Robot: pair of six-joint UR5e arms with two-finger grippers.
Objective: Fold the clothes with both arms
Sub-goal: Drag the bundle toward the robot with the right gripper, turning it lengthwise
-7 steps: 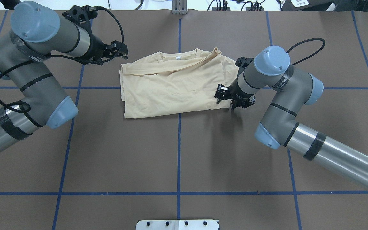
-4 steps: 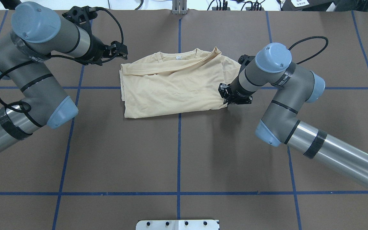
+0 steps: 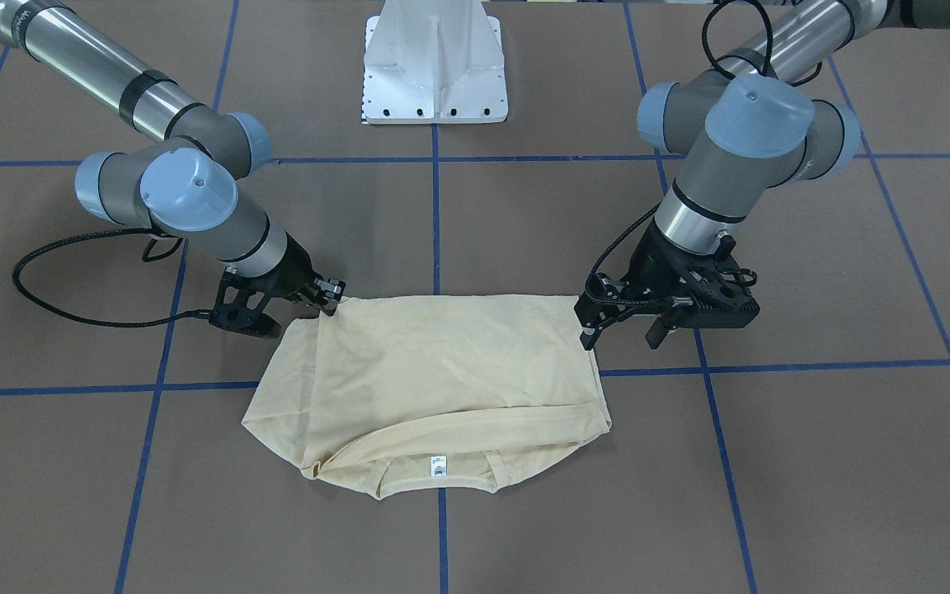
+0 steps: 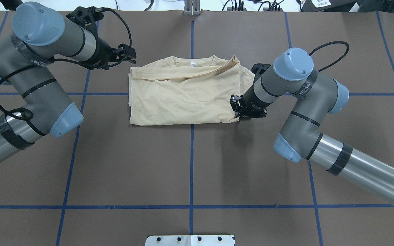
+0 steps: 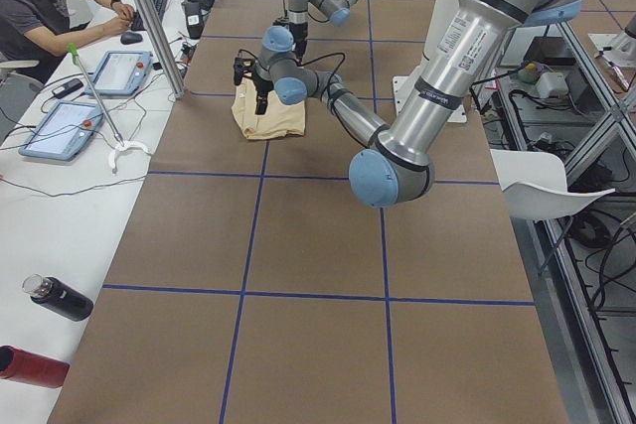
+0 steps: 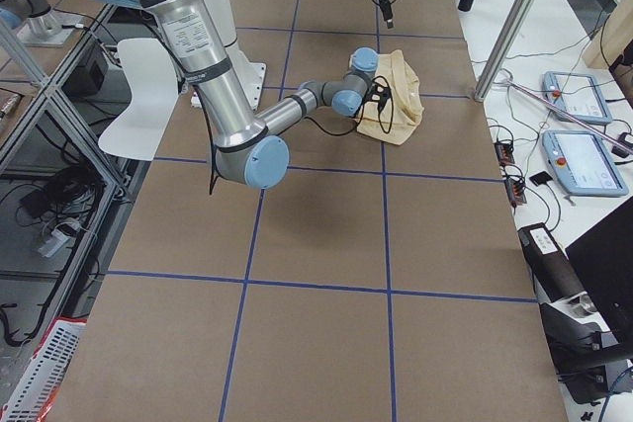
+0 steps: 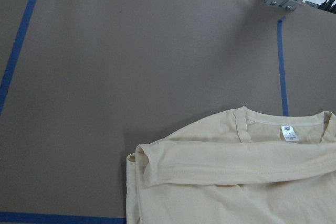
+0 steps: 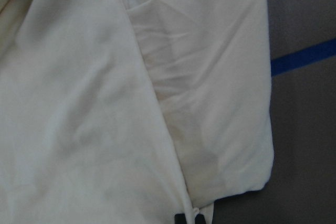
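The clothes are one cream shirt (image 4: 183,99), folded into a rough rectangle at the table's middle, plain side up, collar and label on the far edge. My right gripper (image 4: 238,114) sits at its near right corner and looks shut on the fabric; in the front-facing view the right gripper (image 3: 331,304) touches that corner of the shirt (image 3: 442,371). The right wrist view is filled with cream shirt (image 8: 105,103). My left gripper (image 4: 132,56) hovers open just off the shirt's far left corner, holding nothing; the front-facing view shows the left gripper (image 3: 622,334) with its fingers spread.
The white pedestal (image 3: 434,66) stands at the robot's side of the table. Blue tape lines cross the brown tabletop (image 4: 190,171). A seated person (image 5: 50,7), tablets and two bottles (image 5: 60,297) are on the side bench beyond the table's far edge.
My right gripper has closed and slid left at the shirt's near right corner, drawing that corner in so the near edge now runs straight. The left arm has barely moved.
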